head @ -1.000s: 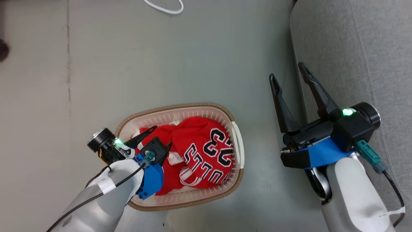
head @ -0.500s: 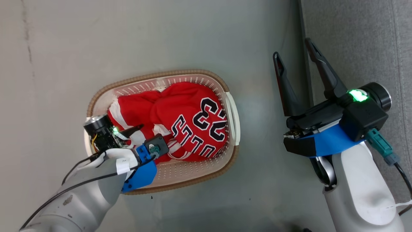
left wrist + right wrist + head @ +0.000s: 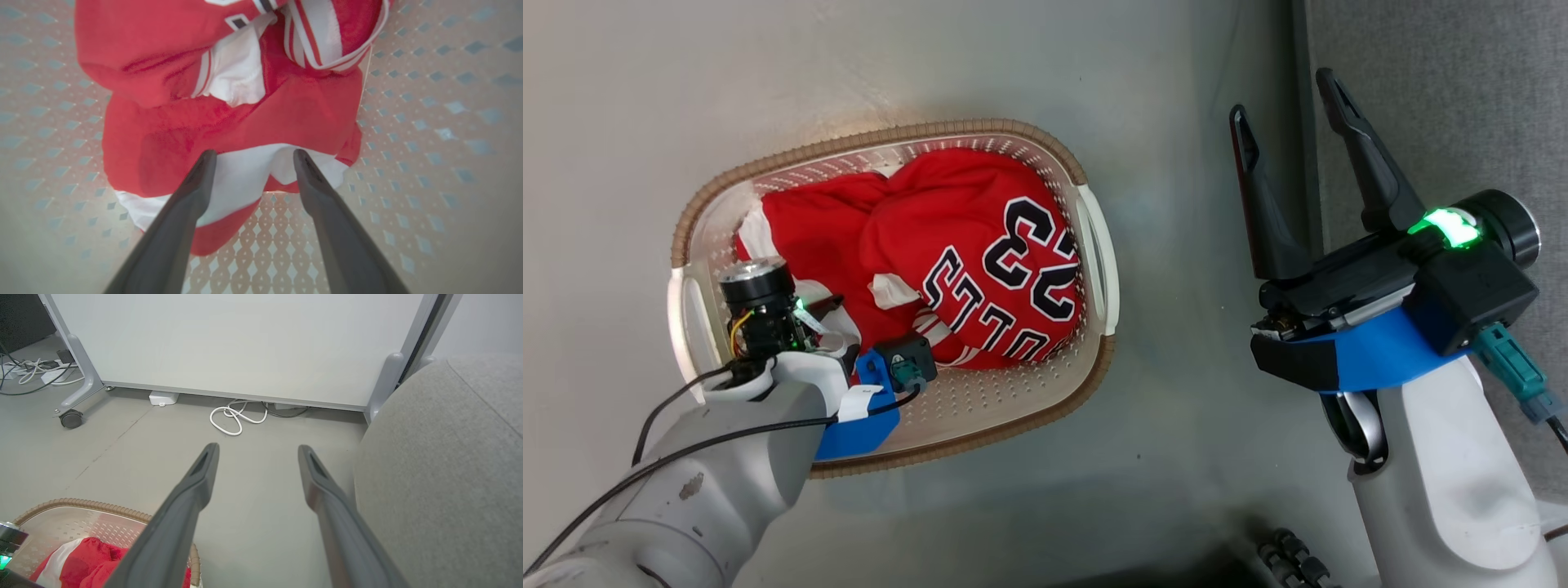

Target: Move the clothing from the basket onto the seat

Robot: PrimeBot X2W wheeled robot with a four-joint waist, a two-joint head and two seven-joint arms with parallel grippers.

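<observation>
While the red clothing (image 3: 947, 237) lies heaped in the basket (image 3: 980, 128) on the floor (image 3: 1176, 204), the left end effector (image 3: 252, 155) hangs spread at its white trim (image 3: 241, 179); the right end effector (image 3: 1284, 94), also spread, hovers empty beside the grey seat (image 3: 1445, 98).

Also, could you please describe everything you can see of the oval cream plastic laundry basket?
The oval cream plastic laundry basket stands upright on the grey floor. Its perforated walls and bottom carry a brown braided-look rim and white side handles. Crumpled red clothing lies in it, and the open left gripper is inside, its fingers straddling the cloth's white trim.
</observation>
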